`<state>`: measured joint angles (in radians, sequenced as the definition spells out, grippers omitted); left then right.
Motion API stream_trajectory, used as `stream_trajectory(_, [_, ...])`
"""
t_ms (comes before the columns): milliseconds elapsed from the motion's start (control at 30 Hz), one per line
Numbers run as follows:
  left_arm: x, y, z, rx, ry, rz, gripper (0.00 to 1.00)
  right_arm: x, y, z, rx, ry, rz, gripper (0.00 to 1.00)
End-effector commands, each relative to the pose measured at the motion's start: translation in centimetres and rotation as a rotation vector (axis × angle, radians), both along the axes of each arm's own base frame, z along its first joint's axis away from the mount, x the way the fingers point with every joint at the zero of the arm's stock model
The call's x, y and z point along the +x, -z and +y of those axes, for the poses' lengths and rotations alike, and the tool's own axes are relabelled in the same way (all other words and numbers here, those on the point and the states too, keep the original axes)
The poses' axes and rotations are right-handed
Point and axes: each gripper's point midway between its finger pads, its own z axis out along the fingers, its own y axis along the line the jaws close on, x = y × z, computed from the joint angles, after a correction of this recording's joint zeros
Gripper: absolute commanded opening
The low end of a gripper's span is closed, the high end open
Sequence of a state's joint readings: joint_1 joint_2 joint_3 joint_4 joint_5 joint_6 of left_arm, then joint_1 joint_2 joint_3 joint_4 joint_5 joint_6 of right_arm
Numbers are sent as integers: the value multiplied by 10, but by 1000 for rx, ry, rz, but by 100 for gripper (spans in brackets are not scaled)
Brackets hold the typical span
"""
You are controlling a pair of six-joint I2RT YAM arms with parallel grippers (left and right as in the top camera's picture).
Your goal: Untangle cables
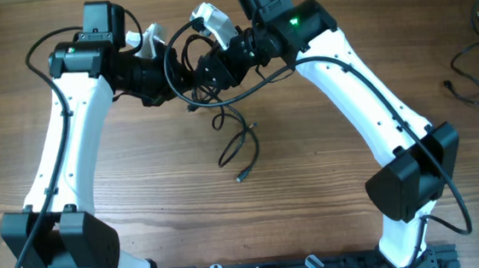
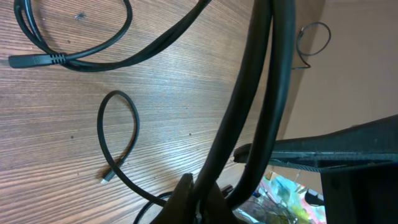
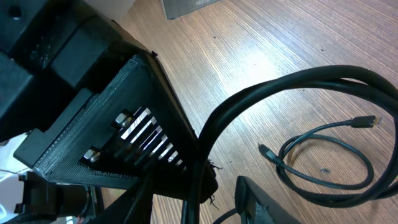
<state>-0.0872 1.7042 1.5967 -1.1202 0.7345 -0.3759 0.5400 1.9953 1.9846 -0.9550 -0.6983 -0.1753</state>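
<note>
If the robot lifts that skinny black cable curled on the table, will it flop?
Probably floppy: the cable lies in a loose loop, not straight. Likely light, since it looks very thin. Its small plug end would probably dangle and swing when lifted.

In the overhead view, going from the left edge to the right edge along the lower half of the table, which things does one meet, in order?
left arm's dark base joint → loose cable curl → right arm's dark elbow joint
</note>
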Motion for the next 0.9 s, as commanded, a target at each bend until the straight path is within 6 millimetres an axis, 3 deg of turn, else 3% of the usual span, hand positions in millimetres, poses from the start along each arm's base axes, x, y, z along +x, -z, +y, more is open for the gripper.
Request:
stream_trajectory(0, [-2, -12, -7, -43, 36, -31, 4, 3, 1, 3, 13, 9, 9, 45])
stream_trajectory(300, [-8, -24, -18, -137, 73, -28, 4, 30, -8, 6, 39, 190, 37, 43])
stream_trajectory(600, [-10, -29, -22, -174, 88, -28, 4, 39, -6, 3, 32, 277, 68, 23])
stream_trajectory(667, [-9, -28, -21, -165, 86, -32, 4, 41, -5, 2, 23, 295, 68, 8])
stream_trajectory(767, [1, -6, 0, 12, 22, -43, 4, 55, -8, -13, 14, 372, 66, 4])
stream_trajectory(867, [7, 24, 43, 286, -128, 14, 4, 70, -44, -53, 61, 450, 9, 4])
